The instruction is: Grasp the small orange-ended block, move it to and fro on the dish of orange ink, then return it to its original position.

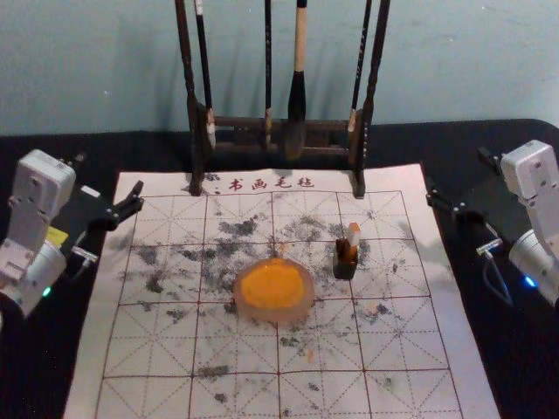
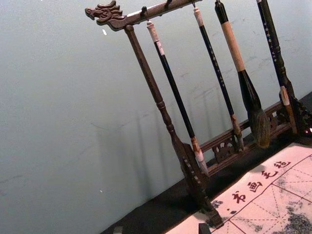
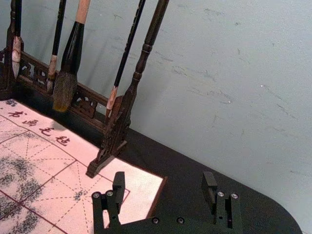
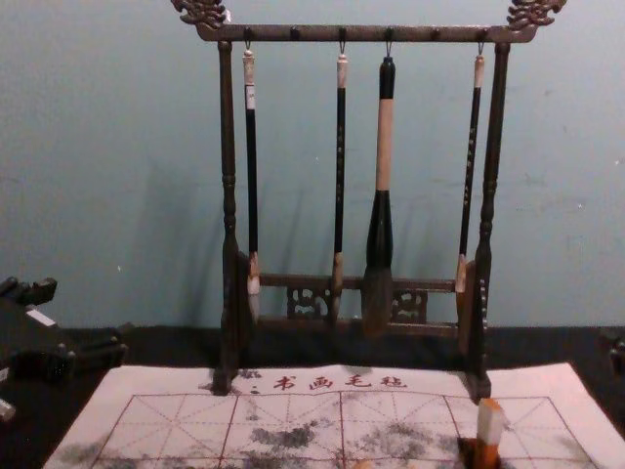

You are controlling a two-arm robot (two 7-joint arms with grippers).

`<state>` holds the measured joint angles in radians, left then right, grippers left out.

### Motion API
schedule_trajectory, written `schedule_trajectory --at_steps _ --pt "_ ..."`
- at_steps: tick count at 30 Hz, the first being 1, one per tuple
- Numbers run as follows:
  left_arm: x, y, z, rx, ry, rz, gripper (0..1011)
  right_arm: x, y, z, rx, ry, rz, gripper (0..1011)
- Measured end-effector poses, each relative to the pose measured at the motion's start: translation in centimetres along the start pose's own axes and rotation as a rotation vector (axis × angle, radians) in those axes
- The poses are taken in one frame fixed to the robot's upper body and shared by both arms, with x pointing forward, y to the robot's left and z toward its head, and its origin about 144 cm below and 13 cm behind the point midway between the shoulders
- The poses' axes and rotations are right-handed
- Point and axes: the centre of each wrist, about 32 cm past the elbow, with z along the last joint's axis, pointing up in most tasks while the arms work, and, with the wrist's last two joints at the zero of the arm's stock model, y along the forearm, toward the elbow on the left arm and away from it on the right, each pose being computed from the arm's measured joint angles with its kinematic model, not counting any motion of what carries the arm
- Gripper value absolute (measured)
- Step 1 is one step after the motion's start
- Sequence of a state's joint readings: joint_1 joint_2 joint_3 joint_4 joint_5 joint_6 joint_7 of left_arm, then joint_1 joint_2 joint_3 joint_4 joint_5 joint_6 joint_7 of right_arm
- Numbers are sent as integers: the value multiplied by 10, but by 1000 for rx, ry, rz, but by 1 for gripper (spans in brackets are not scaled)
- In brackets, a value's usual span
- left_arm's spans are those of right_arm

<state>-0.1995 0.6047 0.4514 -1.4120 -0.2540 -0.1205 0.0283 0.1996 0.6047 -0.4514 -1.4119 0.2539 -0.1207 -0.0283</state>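
Note:
In the head view, my left gripper (image 1: 106,182) stands open off the mat's left edge, and my right gripper (image 1: 460,180) is open past its right edge, both far from the block. The left gripper (image 2: 161,229) has its tips low in its wrist view; the right gripper (image 3: 164,182) shows empty, spread fingers. A small pale block (image 1: 354,234) with orange on it stands upright in a dark holder (image 1: 345,264), right of the round dish (image 1: 301,312) of orange ink (image 1: 272,284). In the chest view the block (image 4: 490,424) rises at lower right, its base hidden.
Behind the dish and block, a dark wooden rack (image 1: 196,131) with several hanging brushes (image 1: 298,105) stands at the mat's back edge, near the wall. The white gridded mat (image 1: 148,384) has grey ink smudges and lies on a black-covered table (image 1: 44,367).

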Motion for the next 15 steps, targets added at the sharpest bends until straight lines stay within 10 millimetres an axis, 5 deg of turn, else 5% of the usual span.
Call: schedule_trajectory --at_steps 15 --pt "0 0 0 0 0 0 1001 0 0 0 0 0 0 1002"
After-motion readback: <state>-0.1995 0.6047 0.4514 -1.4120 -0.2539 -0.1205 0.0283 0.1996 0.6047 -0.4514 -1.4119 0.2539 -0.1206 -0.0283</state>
